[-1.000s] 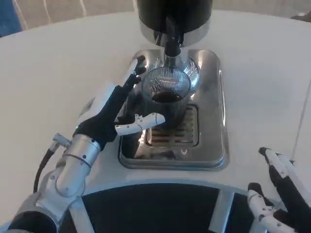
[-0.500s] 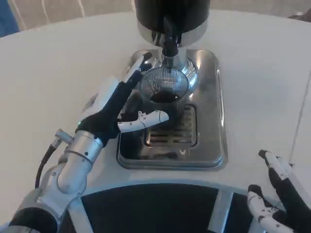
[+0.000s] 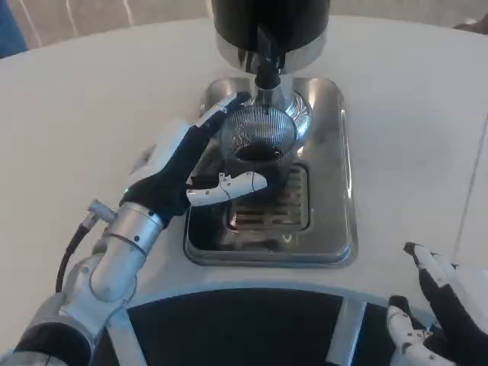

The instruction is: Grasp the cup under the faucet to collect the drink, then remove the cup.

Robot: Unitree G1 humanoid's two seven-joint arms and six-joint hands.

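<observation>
A clear glass cup (image 3: 259,149) with dark drink in it stands on the steel drip tray (image 3: 335,191), right under the black faucet (image 3: 267,72) of the dispenser. My left hand (image 3: 187,171) wraps the cup from its left side: the thumb lies across the cup's front and the fingers reach round its far side. My right hand (image 3: 442,313) rests at the lower right, well away from the cup, fingers spread and holding nothing.
The dispenser's black body (image 3: 271,23) rises at the back of the tray. A slotted grate (image 3: 278,206) lies in front of the cup. White table (image 3: 91,99) spreads to both sides; a dark curved edge (image 3: 236,328) runs along the bottom.
The left hand's fingers have closed further round the cup's far side. The right hand has slid slightly lower. The cup stays under the faucet.
</observation>
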